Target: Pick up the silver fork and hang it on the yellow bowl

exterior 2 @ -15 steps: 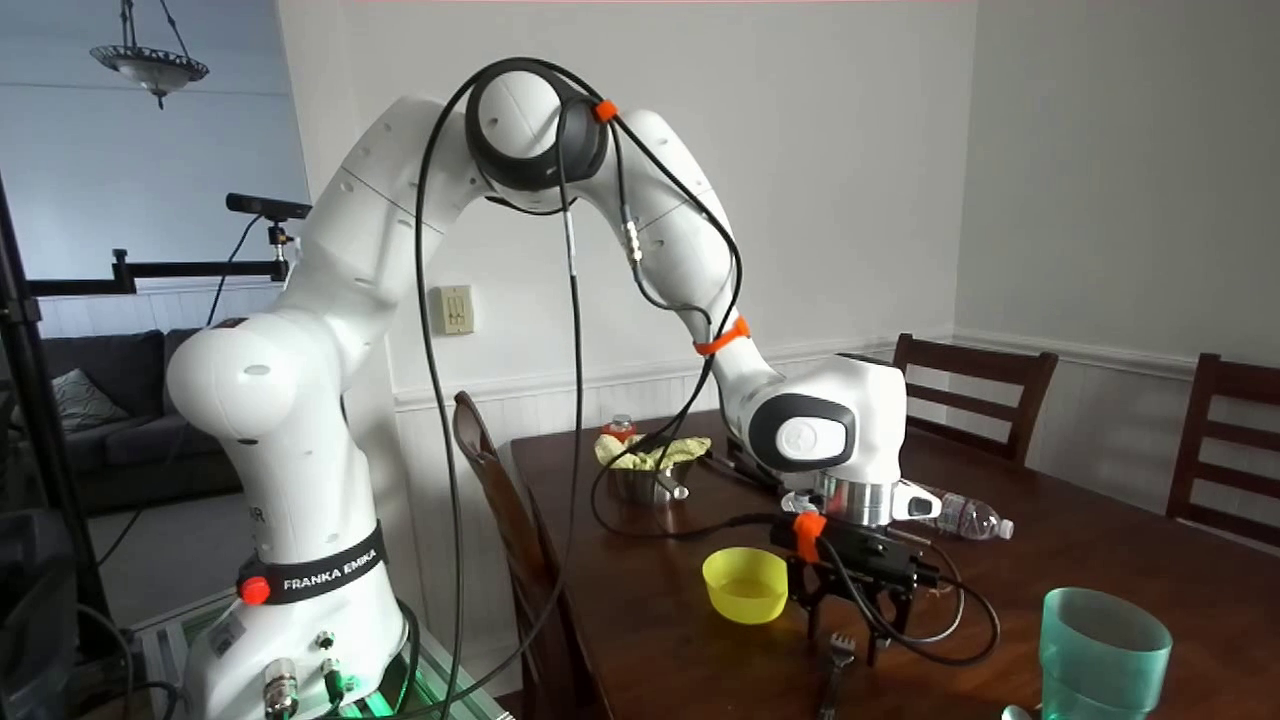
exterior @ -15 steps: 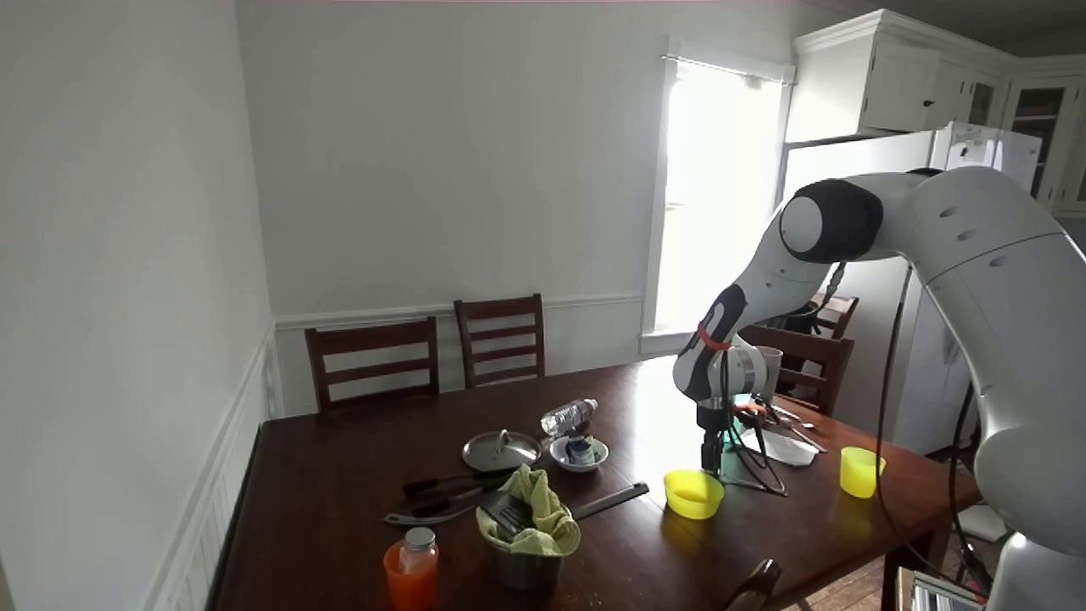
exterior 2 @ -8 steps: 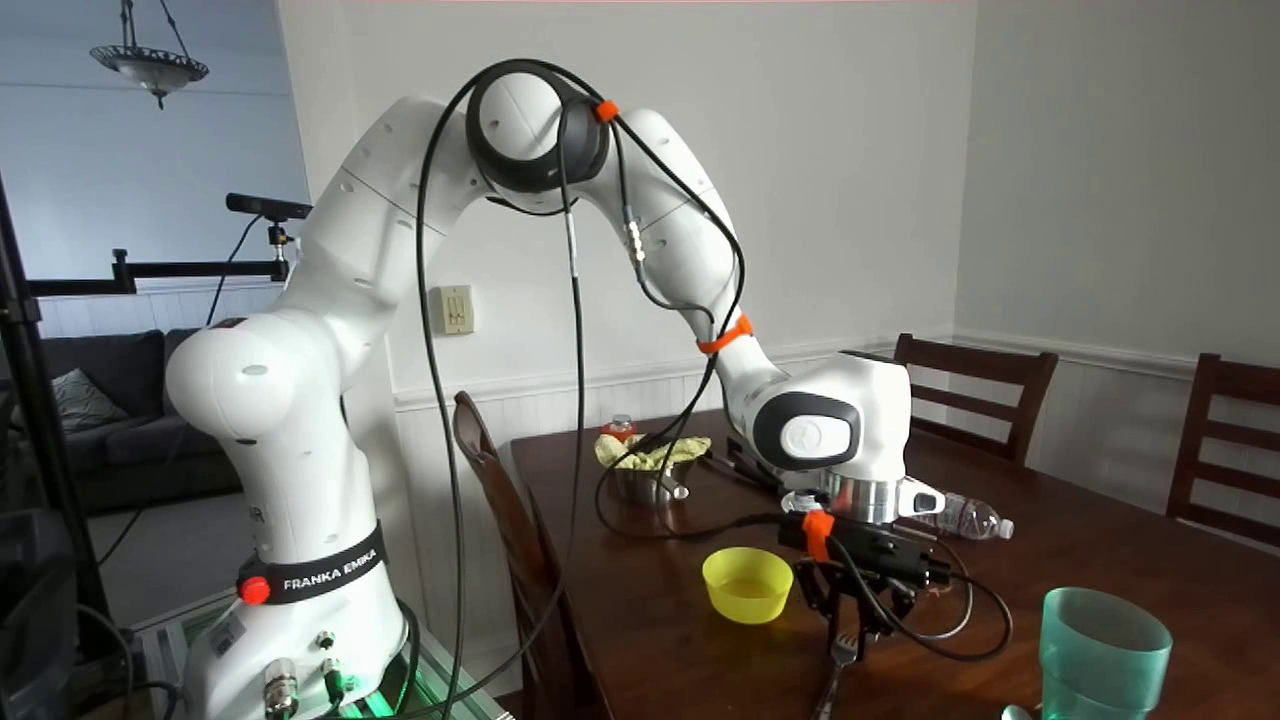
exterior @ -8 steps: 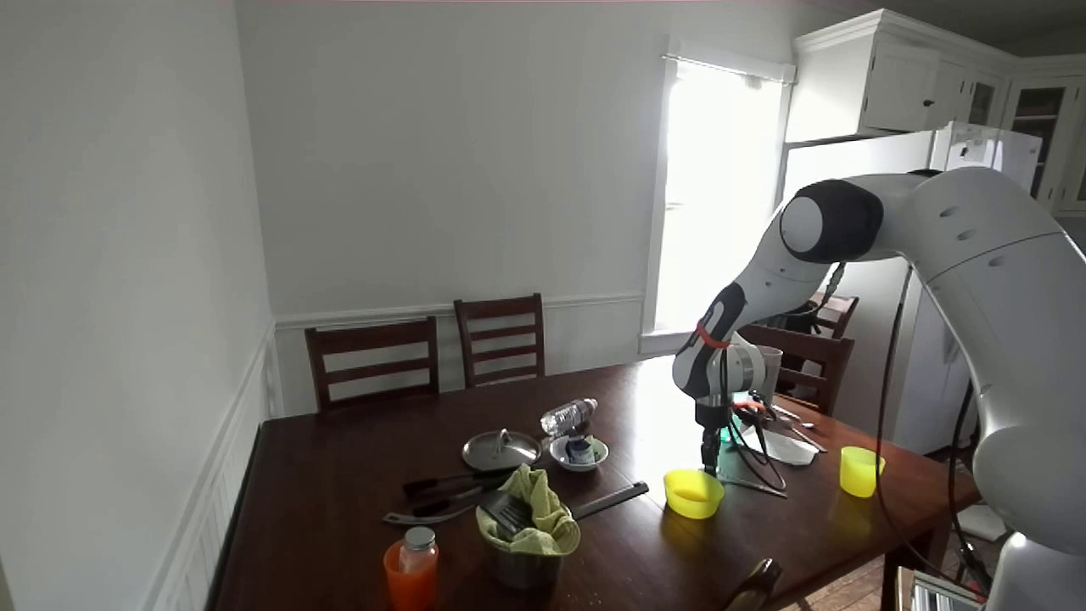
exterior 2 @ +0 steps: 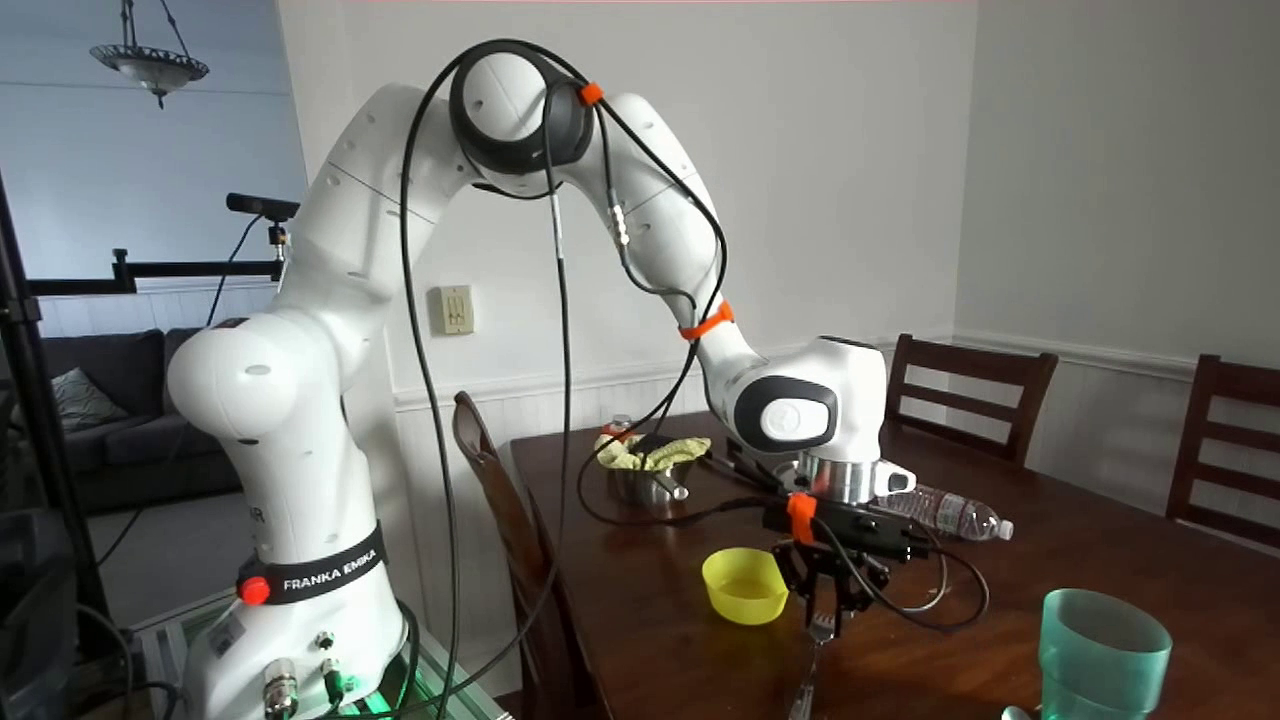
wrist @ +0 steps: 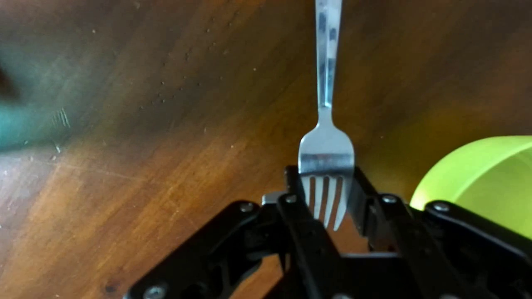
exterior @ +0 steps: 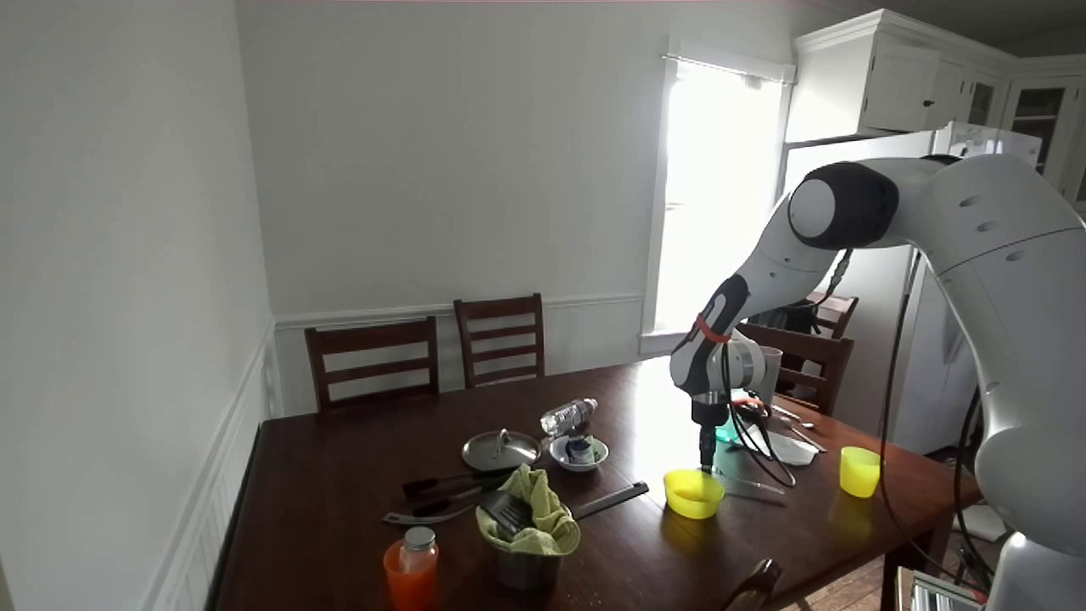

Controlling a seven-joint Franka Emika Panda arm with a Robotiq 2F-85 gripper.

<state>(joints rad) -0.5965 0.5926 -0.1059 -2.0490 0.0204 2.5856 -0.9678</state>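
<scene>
On the arm [exterior 2: 355, 240], a black band [exterior 2: 325, 573] reads "FRANKA EMIKA" (white capitals).

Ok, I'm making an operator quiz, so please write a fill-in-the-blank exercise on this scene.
The end effector grips the silver fork by its tined head, not its ____.
In the wrist view, the yellow bowl is cut off at the picture's ____ edge.
The clear bottle lies on its ____.
The lidded jar stands in a cup whose color is ____.
Missing words: handle; right; side; orange.
</scene>
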